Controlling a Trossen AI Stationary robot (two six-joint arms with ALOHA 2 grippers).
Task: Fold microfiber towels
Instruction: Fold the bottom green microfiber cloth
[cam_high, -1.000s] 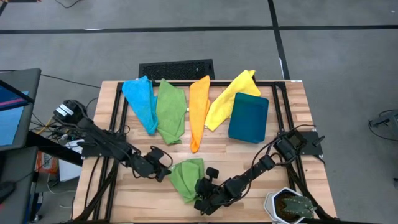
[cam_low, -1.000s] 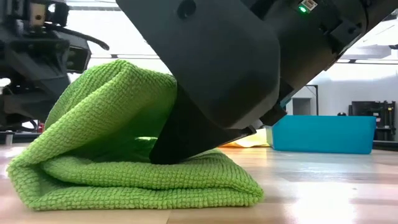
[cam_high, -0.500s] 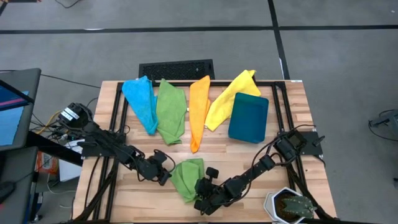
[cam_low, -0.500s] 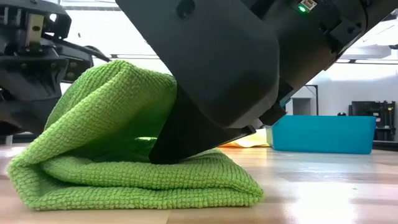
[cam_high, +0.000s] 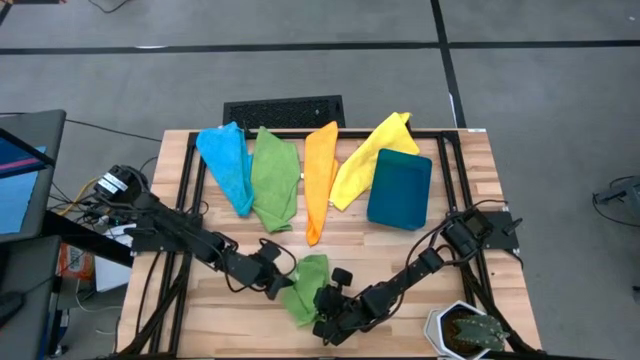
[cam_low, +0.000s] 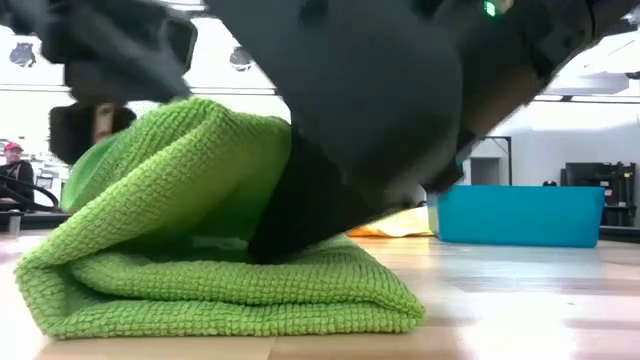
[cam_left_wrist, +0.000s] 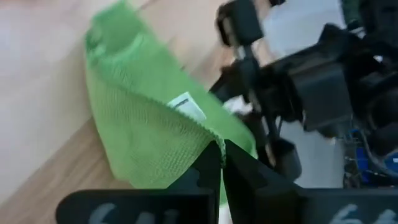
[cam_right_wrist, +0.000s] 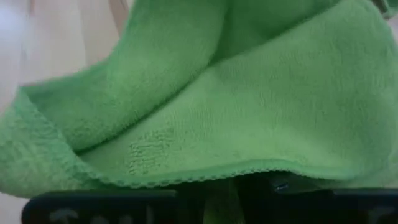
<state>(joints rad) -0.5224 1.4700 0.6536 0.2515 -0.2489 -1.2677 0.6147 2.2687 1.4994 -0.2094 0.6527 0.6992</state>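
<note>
1. High view: I see the green towel (cam_high: 305, 287) I am working on, bunched near the front edge of the wooden table (cam_high: 470, 170), between my two arms.
2. My left gripper (cam_high: 283, 283) sits at the towel's left edge; in the left wrist view its fingers (cam_left_wrist: 208, 168) are pressed together on a hemmed edge of the cloth (cam_left_wrist: 149, 124), close to a small white label (cam_left_wrist: 187, 107).
3. My right gripper (cam_high: 328, 318) is at the front right part of the same towel. In the right wrist view the green cloth (cam_right_wrist: 249, 106) drapes over the fingers and a fold dips down between them, so I read it as pinching the towel.
4. In the low view the towel (cam_low: 200, 250) lies doubled over on the wood, its lower layer flat and its upper layer humped, with a dark finger (cam_low: 300, 200) pressed down into the fold.
5. Four more towels lie in a row along the far side of the table: a light blue one (cam_high: 227, 160), a green one (cam_high: 274, 175), an orange one (cam_high: 319, 175) and a yellow one (cam_high: 368, 155).
6. A dark teal bin (cam_high: 399, 188) sits just beside the yellow towel, overlapping its edge.
7. A small potted plant (cam_high: 468, 330) stands at the front right corner, well apart from the work.
</note>
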